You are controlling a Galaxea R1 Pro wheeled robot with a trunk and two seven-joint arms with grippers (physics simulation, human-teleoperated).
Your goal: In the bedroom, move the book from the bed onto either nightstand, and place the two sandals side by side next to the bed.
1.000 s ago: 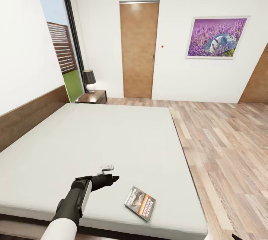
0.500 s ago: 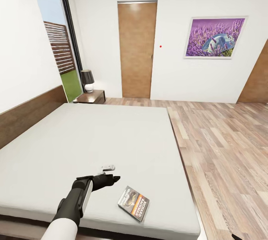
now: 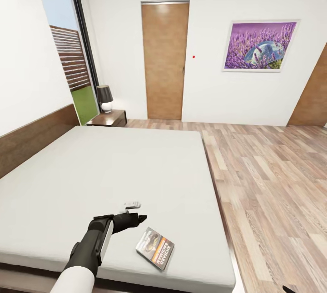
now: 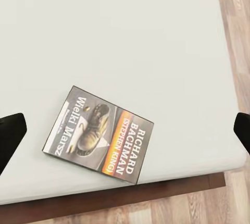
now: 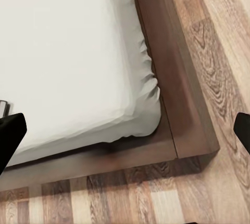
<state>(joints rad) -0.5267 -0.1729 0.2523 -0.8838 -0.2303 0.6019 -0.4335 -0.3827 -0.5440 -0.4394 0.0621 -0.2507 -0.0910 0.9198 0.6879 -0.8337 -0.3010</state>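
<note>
**Left gripper poised short of book on bed**

Lower centre of the head view: the book [image 3: 155, 248] is seen lying flat on the bed [image 3: 113, 166], cover up, close to the mattress's near edge and not far from its right corner. The left gripper [image 3: 135, 217] is held above the mattress just up-left of the book, apart from it. In the left wrist view the book [image 4: 99, 134] is framed between the two dark fingertips [image 4: 10, 133], which sit at opposite frame edges, so the jaws are judged wide apart with nothing between them. In the right wrist view the right gripper's fingertips [image 5: 10, 130] are likewise spread to the frame edges, wide and empty, over the bed's corner and the wooden frame [image 5: 177, 104].

The nightstand [image 3: 106, 118], carrying a lamp [image 3: 105, 97], is seen upper left beside the headboard, well apart from the book. No sandals are noted.

Risks, as judged: the book is thin and flat, so the fingers could slide over the cover or dig into the mattress. A sideways nudge could push it off the near edge onto the floor.
</note>
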